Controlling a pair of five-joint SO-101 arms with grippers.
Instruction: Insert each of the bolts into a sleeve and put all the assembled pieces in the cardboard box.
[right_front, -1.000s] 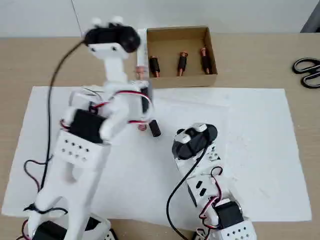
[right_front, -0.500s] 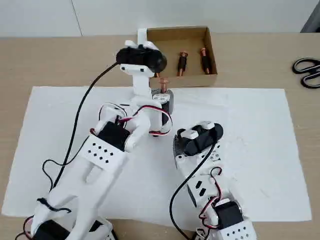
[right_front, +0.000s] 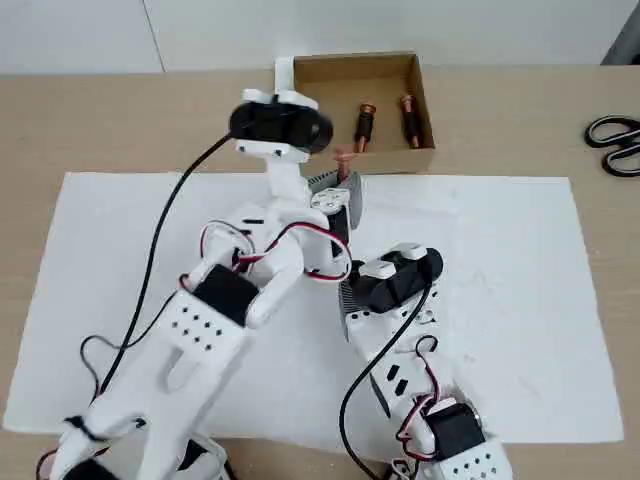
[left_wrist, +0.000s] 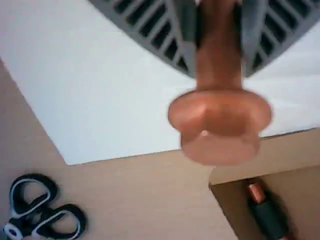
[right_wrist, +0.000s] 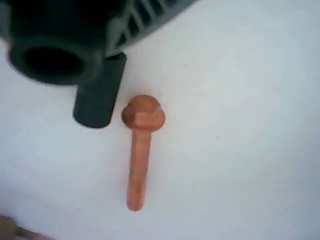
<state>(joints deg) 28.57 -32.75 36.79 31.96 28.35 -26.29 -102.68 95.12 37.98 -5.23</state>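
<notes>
Now, taking positions off the cardboard box (right_front: 390, 160): the left pincer (right_front: 338, 176) hangs just short of the box's near wall. It is pressed together on a copper held bolt (left_wrist: 218, 125), with the head pointing out from the wrist and the shank clamped between the ribbed jaws. No sleeve rides on that shank yet. Held this near the wall and up off the paper, the piece looks to be on a carry toward the sleeve in the right pincer, for fitting; that is my reading only. Inside the box three assembled pieces (right_front: 365, 124) lie side by side, parked as finished work, and the left arm's camera housing covers the box corner nearest that arm. Well back from the box, over the white sheet (right_front: 500, 300), the right pincer (right_front: 352, 292) sits low above a loose bolt (right_wrist: 140, 150) lying flat. A black sleeve (right_wrist: 99, 97) lies just beside the bolt's head, and I judge these to be stock for a pairing not yet made. A dark hollow tube end (right_wrist: 52, 59) sits close under the right wrist; it is a sleeve held in that pincer. Scissors (right_front: 615, 143) lie on the bare desk (right_front: 100, 120), well apart from the box on the right arm's side.
</notes>
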